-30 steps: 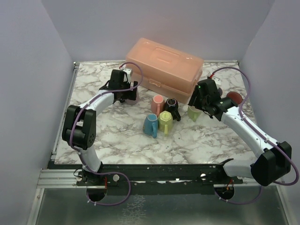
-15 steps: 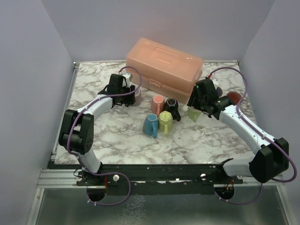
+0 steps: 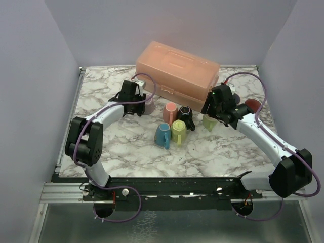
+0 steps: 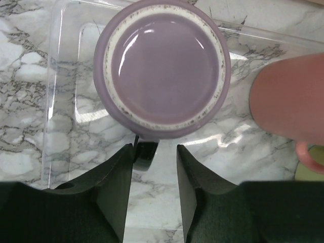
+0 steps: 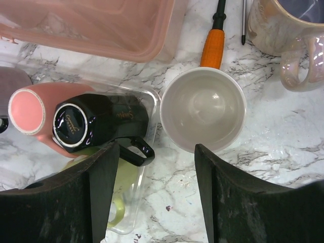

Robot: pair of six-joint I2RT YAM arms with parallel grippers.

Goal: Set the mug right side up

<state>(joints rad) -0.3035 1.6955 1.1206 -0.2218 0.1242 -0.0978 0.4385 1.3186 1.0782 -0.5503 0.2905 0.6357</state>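
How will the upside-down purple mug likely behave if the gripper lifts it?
The purple mug looks glazed and shiny, so probably rigid but slippery. It stands on its wide rim, so tipping seems unlikely; it may slide on the clear tray.

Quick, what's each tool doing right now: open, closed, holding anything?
Left tool: open, empty, just short of the upside-down purple mug.
Right tool: open, empty, by the upright pale mug.

Bare marble [image 3: 96,87] left of the lilac mug [image 4: 162,68]; pink mug [image 4: 288,101] close on its right.
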